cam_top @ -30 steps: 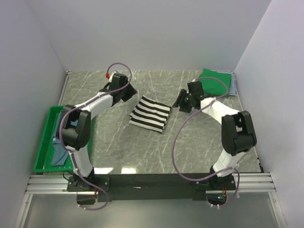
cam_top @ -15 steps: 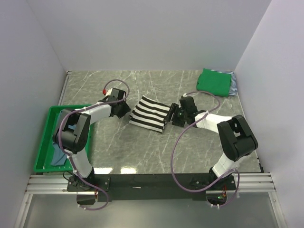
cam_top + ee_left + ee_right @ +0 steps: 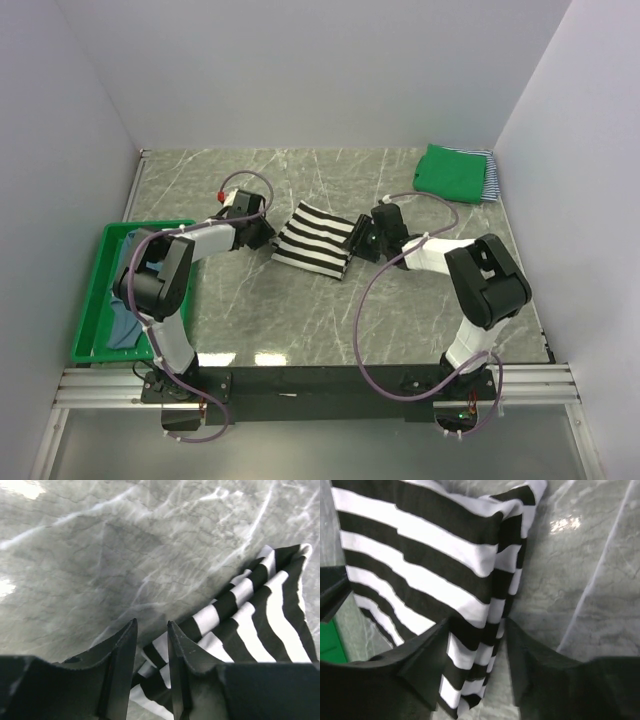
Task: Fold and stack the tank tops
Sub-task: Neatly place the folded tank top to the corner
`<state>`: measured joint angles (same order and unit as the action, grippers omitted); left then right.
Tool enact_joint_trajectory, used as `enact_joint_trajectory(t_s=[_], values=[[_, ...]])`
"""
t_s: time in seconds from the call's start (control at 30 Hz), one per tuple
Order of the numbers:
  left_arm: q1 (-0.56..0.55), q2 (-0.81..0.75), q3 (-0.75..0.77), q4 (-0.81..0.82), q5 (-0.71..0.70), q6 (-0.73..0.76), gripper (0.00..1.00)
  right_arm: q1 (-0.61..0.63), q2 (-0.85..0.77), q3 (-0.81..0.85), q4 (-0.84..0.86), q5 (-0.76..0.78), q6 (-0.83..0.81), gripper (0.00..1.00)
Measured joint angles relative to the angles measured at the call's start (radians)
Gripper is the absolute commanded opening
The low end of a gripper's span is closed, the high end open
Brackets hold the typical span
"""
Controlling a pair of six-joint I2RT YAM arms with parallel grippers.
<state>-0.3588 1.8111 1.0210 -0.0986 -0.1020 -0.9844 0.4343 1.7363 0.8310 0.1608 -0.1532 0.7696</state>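
The bold black-white striped tank top [image 3: 316,238] lies folded mid-table. My left gripper [image 3: 268,238] is low at its left edge. In the left wrist view the jaws [image 3: 151,625] are narrowly open, and a corner of the striped cloth [image 3: 260,610] lies between them, not pinched. My right gripper [image 3: 358,238] is at the top's right edge. Its jaws [image 3: 476,625] are open and straddle the folded edge of the stripes [image 3: 420,545]. A folded green tank top [image 3: 450,172] rests on a thin-striped one [image 3: 488,178] at the back right.
A green plastic bin [image 3: 88,300] stands at the left table edge with dusty blue cloth [image 3: 122,325] in it. White walls close off the back and both sides. The arm cables loop above the marble tabletop [image 3: 300,310].
Both grippers have come down and toward the front, to the striped top's left and right edges. The left jaws have narrowed around the cloth corner.
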Motion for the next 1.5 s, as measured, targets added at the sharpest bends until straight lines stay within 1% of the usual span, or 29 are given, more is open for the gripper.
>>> enact_joint_trajectory(t_s=[0.07, 0.1, 0.17, 0.23, 0.27, 0.33, 0.37, 0.43, 0.53, 0.63, 0.77, 0.93, 1.07, 1.23, 1.37, 1.5], values=[[0.0, 0.0, -0.014, 0.032, 0.013, -0.005, 0.37, 0.001, 0.016, 0.005, 0.014, 0.005, 0.005, 0.49], [0.0, 0.0, -0.021, 0.047, 0.019, -0.006, 0.36, 0.001, 0.024, 0.012, 0.019, 0.005, 0.007, 0.43], [-0.003, -0.001, -0.034, 0.076, 0.03, -0.01, 0.36, 0.002, 0.043, 0.027, 0.021, 0.01, 0.01, 0.37], [-0.007, -0.001, -0.042, 0.095, 0.039, -0.017, 0.36, 0.002, 0.056, 0.038, 0.021, 0.014, 0.009, 0.28], [-0.011, -0.001, -0.046, 0.105, 0.045, -0.023, 0.37, 0.002, 0.061, 0.042, 0.017, 0.019, 0.008, 0.15], [-0.018, -0.002, -0.052, 0.117, 0.055, -0.028, 0.4, 0.004, 0.072, 0.055, 0.003, 0.029, 0.0, 0.02], [-0.022, -0.003, -0.052, 0.117, 0.056, -0.03, 0.43, 0.005, 0.076, 0.067, -0.011, 0.034, -0.005, 0.0], [-0.026, -0.012, -0.051, 0.105, 0.052, -0.031, 0.5, 0.006, 0.082, 0.093, -0.048, 0.049, -0.016, 0.0], [-0.027, -0.045, -0.05, 0.034, 0.022, -0.031, 0.53, 0.01, 0.09, 0.147, -0.13, 0.098, -0.058, 0.0], [-0.019, -0.13, -0.042, -0.104, -0.035, -0.028, 0.54, 0.009, 0.103, 0.233, -0.239, 0.156, -0.122, 0.0], [-0.006, -0.265, -0.001, -0.203, -0.077, -0.018, 0.54, -0.01, 0.127, 0.39, -0.378, 0.246, -0.238, 0.0], [-0.005, -0.47, 0.007, -0.236, -0.077, 0.006, 0.53, -0.05, 0.195, 0.633, -0.49, 0.402, -0.409, 0.0], [-0.005, -0.58, -0.034, -0.24, -0.056, 0.029, 0.53, -0.091, 0.294, 0.814, -0.547, 0.508, -0.524, 0.0], [-0.005, -0.623, -0.116, -0.27, -0.018, 0.058, 0.53, -0.156, 0.447, 1.039, -0.621, 0.61, -0.637, 0.0], [-0.005, -0.627, -0.135, -0.305, 0.001, 0.086, 0.53, -0.209, 0.497, 1.143, -0.67, 0.648, -0.701, 0.0], [-0.005, -0.642, -0.135, -0.311, 0.013, 0.112, 0.53, -0.261, 0.53, 1.294, -0.724, 0.673, -0.758, 0.0]])
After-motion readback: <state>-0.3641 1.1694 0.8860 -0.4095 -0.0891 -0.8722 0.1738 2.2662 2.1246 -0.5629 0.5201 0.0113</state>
